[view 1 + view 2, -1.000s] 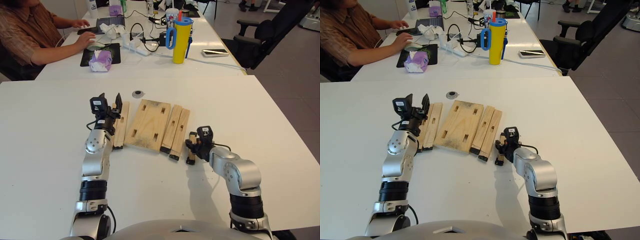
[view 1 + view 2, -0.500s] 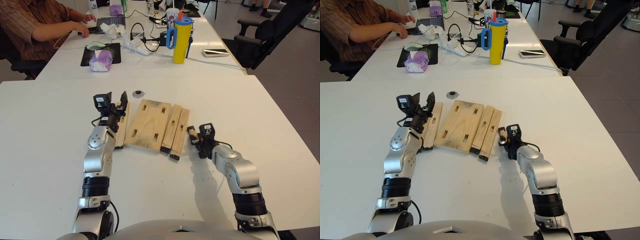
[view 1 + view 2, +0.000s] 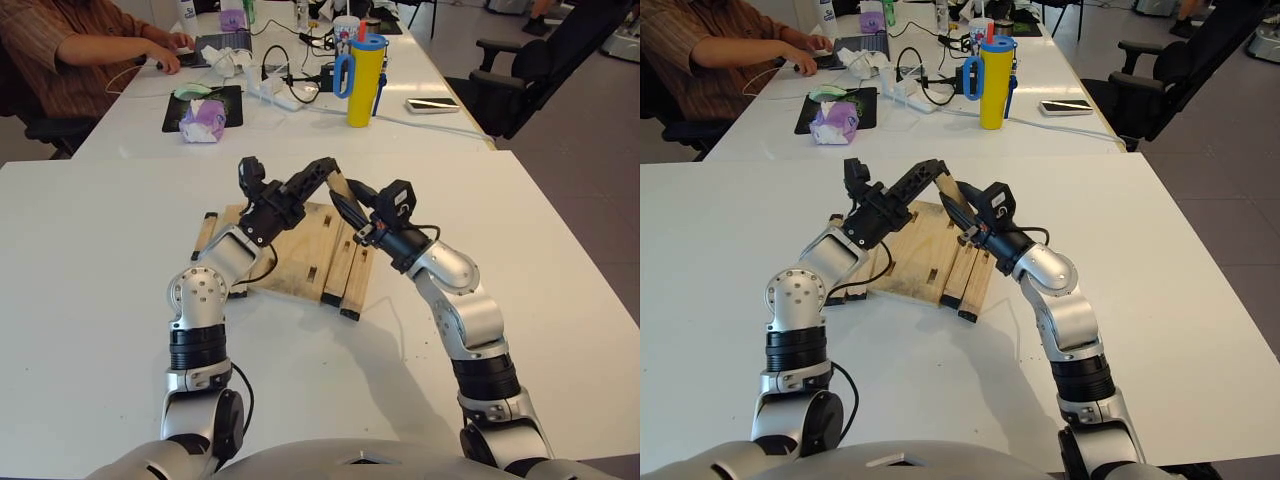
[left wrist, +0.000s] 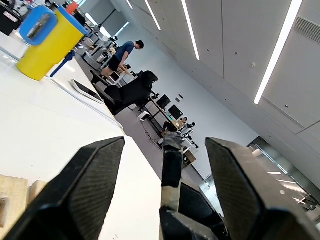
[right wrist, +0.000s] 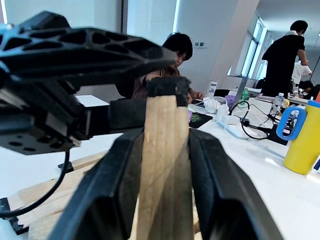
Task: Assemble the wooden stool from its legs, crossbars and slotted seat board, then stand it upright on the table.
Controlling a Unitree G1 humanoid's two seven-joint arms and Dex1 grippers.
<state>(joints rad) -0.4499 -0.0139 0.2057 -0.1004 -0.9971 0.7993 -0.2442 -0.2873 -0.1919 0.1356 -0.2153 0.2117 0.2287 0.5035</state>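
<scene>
Eye views, right gripper: clamping a short wooden bar, probably a crossbar, and holding it tilted above the slotted seat board.
Eye views, left gripper: meeting the bar's upper end, seemingly for a handover or regrip.
Eye views, long wooden pieces: lying just beside the board, waiting.
Left wrist view: fingers spreading wide, with the bar's capped end standing between them, apparently untouched.
Right wrist view: both fingers pressing on the bar's faces.
Change: a second ago the right arm was working low at the table, the left held well above it; now they are converging over the board.
</scene>
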